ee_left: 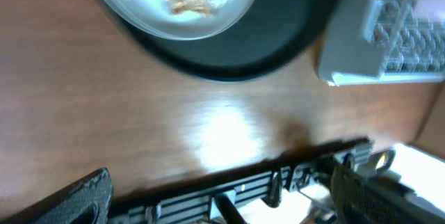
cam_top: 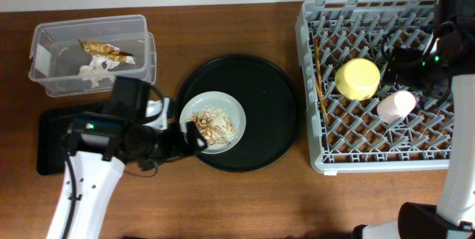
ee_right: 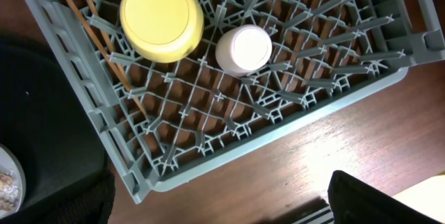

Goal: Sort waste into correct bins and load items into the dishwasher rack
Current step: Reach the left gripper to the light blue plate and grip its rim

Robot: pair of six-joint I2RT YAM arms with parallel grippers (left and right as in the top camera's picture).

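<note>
Grey plate of scraps sits on the round tray — your left claw gapes empty beside it, your right claw wide and empty over the rack holding bowl and cup.

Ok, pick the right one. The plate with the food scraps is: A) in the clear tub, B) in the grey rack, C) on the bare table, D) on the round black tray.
D: the plate, with the food scraps on it, lies inside the rim of the round black tray.
</note>
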